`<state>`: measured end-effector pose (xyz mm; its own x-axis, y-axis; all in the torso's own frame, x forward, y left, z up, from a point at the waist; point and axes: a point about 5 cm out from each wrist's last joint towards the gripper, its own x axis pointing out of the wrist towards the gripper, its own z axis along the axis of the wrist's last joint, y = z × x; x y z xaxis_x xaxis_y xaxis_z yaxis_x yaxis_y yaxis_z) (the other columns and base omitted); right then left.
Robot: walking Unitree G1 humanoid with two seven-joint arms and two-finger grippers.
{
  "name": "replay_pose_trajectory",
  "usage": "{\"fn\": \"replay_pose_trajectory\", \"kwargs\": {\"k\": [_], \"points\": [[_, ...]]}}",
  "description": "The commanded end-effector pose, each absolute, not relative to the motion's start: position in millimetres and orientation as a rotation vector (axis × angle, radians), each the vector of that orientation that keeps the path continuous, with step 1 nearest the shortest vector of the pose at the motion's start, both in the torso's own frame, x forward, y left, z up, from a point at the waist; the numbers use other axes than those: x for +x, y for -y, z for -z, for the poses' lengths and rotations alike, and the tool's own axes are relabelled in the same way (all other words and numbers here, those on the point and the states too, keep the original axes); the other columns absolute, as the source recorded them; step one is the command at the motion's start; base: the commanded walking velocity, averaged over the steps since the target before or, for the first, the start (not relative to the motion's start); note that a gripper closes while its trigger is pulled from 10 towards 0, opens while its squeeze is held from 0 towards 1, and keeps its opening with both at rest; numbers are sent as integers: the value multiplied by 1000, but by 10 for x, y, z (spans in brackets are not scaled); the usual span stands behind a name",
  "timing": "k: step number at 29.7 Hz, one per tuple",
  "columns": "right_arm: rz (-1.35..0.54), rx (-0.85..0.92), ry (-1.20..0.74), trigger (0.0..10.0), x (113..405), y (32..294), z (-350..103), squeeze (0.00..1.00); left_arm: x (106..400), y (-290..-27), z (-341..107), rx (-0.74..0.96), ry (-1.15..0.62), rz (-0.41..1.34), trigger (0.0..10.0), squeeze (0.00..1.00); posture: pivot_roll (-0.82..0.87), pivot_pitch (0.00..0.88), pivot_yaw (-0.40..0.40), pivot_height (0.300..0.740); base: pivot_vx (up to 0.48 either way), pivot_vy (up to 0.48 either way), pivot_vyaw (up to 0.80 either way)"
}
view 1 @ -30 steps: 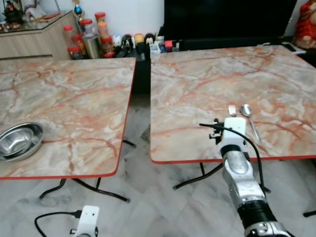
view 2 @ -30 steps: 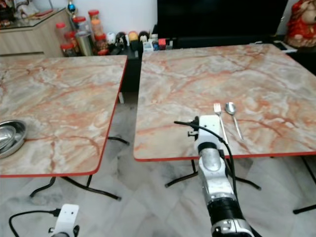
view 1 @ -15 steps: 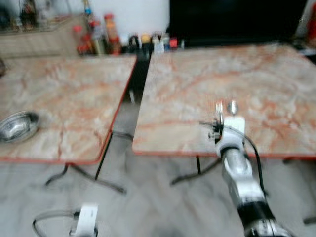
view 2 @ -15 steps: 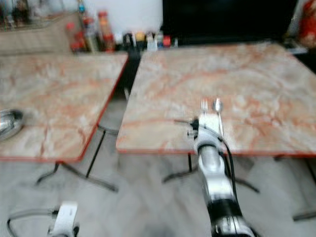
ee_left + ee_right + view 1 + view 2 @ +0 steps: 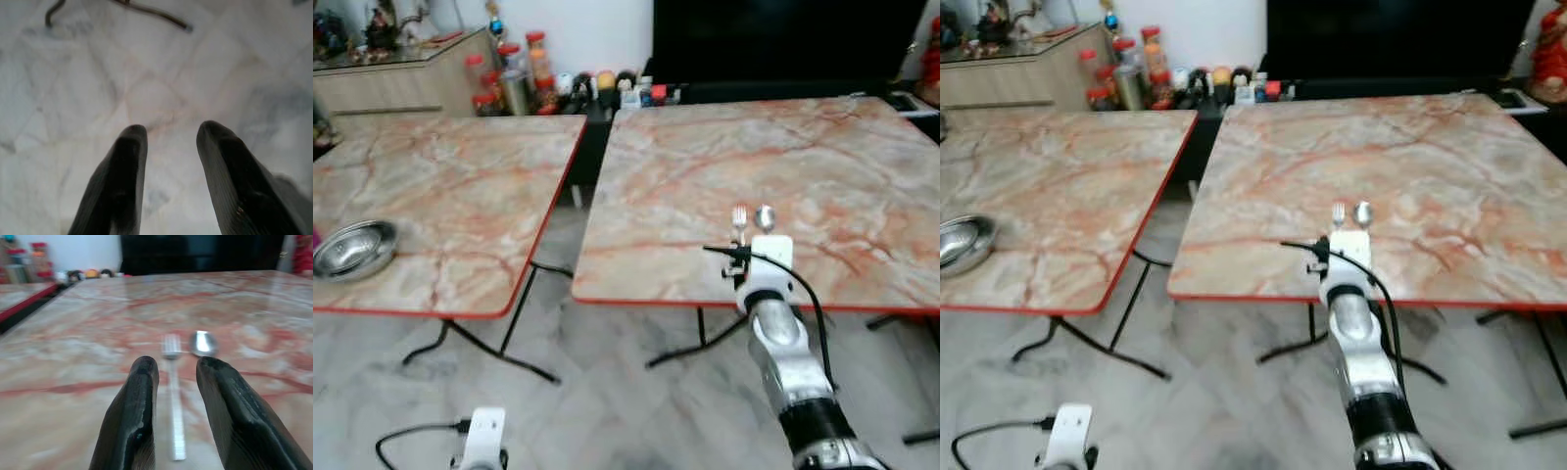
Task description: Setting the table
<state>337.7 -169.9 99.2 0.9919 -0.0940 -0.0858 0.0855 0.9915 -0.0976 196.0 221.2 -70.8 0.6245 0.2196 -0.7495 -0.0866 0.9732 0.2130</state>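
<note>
A silver fork (image 5: 172,382) and a spoon (image 5: 203,342) lie side by side on the right marble table (image 5: 705,166), near its front edge. My right gripper (image 5: 177,364) is open and hovers low over the fork's handle, which lies on the table in the gap between the fingers. In the eye views the right wrist (image 5: 767,257) covers the handles, so just the fork head (image 5: 739,217) and spoon bowl (image 5: 765,215) stick out. A steel bowl (image 5: 354,249) sits on the left marble table (image 5: 460,186). My left gripper (image 5: 168,129) hangs open over the floor.
A narrow gap with black table legs (image 5: 480,348) separates the two tables. Jars and bottles (image 5: 514,78) stand at the back by a wooden sideboard (image 5: 401,73). A dark cabinet (image 5: 783,44) runs behind the right table. Pale tiled floor (image 5: 607,401) lies before me.
The whole view has shifted and shows more floor, so the camera moved. My right wrist now covers more of the fork and spoon handles. The bowl, fork and spoon have not moved.
</note>
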Motion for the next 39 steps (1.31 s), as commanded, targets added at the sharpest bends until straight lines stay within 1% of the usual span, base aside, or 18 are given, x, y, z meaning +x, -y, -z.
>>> {"fn": "replay_pose_trajectory", "kwargs": {"k": [1,4,6,21,22,24,26,29,35,39], "points": [[98,-75,-86,10000,3396,1723,-1028,0,1923,-2193,733,152,-894,-173,10000,0,-76,0,56,740,368,0,0],[93,-78,-96,10000,3391,1719,-1007,0,1920,-2192,735,152,-897,-172,10000,0,-75,0,56,740,366,0,0],[95,-70,-90,10000,3387,1714,-1007,0,1916,-2193,737,153,-898,-172,10000,0,-75,0,57,740,369,0,-675],[35,-148,-96,10000,3380,1659,-1002,0,1912,-2195,739,155,-898,-180,10000,0,-69,0,55,740,366,0,0],[21,-172,-97,10000,3378,1650,-1001,0,1913,-2190,739,153,-898,-180,10000,0,-69,0,56,740,352,0,800],[16,-173,-95,10000,3376,1644,-1004,0,1915,-2186,739,152,-897,-180,10000,0,-67,0,56,740,352,0,800],[26,-131,-99,10000,3371,1648,-999,0,1919,-2184,738,152,-896,-180,10000,0,-67,0,57,740,341,0,0],[31,-122,-98,10000,3369,1658,-1001,0,1926,-2182,734,150,-895,-181,10000,0,-66,0,60,740,296,0,0],[22,-119,-99,10000,3364,1637,-1005,0,1934,-2184,730,150,-892,-180,10000,0,-65,0,62,740,0,0,0],[28,-111,-110,10000,3356,1634,-995,0,1947,-2183,724,155,-890,-178,10000,0,-68,16,69,740,0,0,0]]}}
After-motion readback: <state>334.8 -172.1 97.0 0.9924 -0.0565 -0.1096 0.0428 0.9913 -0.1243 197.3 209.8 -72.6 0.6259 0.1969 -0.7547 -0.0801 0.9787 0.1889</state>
